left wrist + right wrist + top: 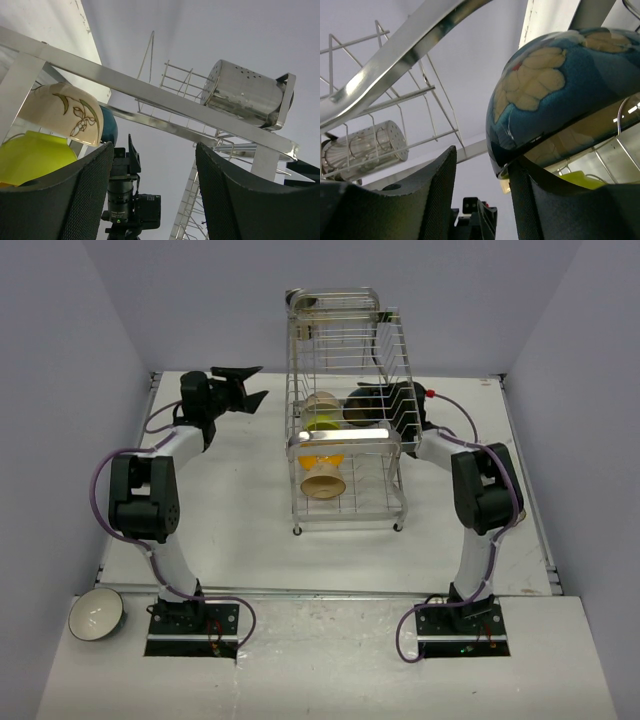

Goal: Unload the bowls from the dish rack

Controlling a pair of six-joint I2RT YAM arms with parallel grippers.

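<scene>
Left hand (262, 382) gapes empty, upper left; right hand (482, 155), half-open, straddles the blue bowl (555, 85) at its rim in the dish rack (345, 440).

Left hand (155, 147) and right hand (481, 157) both gape.

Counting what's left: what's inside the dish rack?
A cream patterned bowl, a lime bowl, a blue bowl, an orange bowl and a tan bowl. The front bar hides part of the orange one.
</scene>
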